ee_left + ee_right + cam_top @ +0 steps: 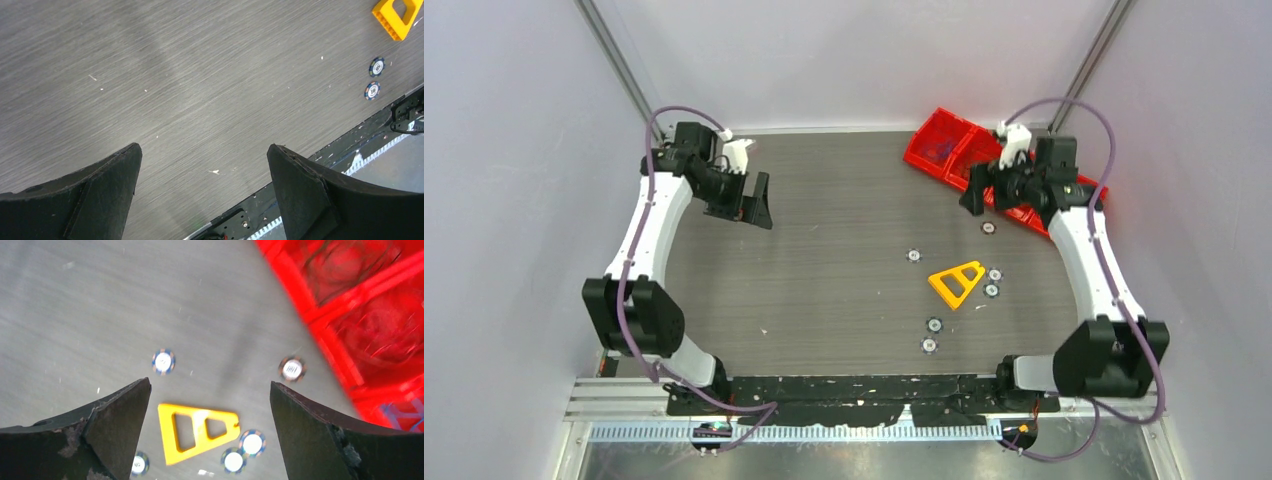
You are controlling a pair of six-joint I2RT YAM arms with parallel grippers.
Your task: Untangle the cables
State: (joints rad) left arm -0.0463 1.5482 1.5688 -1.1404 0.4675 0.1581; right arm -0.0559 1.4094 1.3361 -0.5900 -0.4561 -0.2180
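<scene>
The cables show as thin dark, red and blue-purple curly wires [345, 257] in separate compartments of the red bin [320, 315], blurred in the right wrist view. In the top view a dark bluish clump [941, 150] lies in the red bin [924, 160] at the back right. My right gripper [972, 200] is open and empty just in front of that bin; its jaws [210, 382] stand wide apart above the table. My left gripper [759, 205] is open and empty at the back left, over bare table [202, 146], far from the cables.
A yellow triangular piece [956, 283] lies right of centre, also in the right wrist view [197, 432] and the left wrist view [397, 15]. Several poker chips [914, 256] are scattered around it [163, 361] [376, 66]. A black rail [864, 390] runs along the near edge.
</scene>
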